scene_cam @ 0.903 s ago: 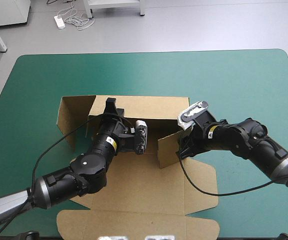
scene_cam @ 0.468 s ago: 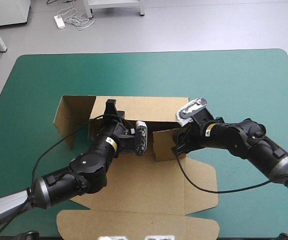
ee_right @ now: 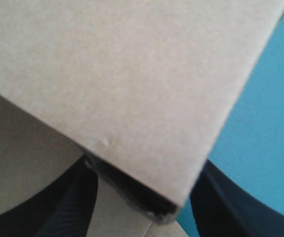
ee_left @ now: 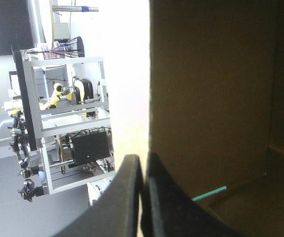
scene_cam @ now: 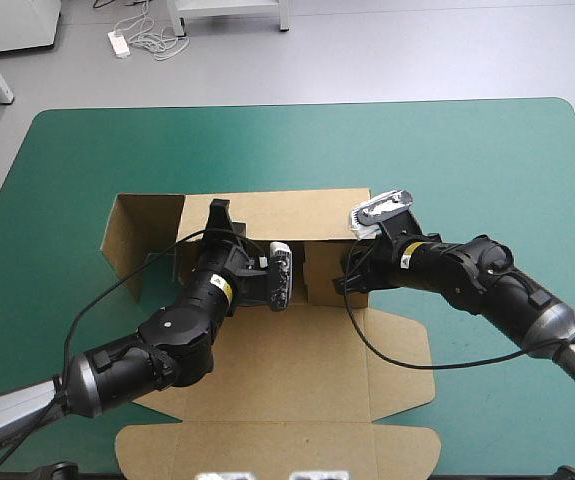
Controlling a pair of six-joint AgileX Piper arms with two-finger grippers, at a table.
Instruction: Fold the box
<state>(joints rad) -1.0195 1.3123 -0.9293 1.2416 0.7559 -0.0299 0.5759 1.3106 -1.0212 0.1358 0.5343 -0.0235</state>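
The box [scene_cam: 287, 370] sits mid-tabletop [scene_cam: 487, 160], far wall and side flaps raised, lid flat toward me. Wrist views tell more: my left fingers [ee_left: 127, 197] are clamping a raised wall's edge, and my right fingers [ee_right: 75, 207] are spread astride a flap.

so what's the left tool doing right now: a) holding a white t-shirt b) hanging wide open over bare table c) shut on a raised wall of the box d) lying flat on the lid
c: in the left wrist view the left tool is all but shut, with the edge of a raised wall of the box pinched in it.
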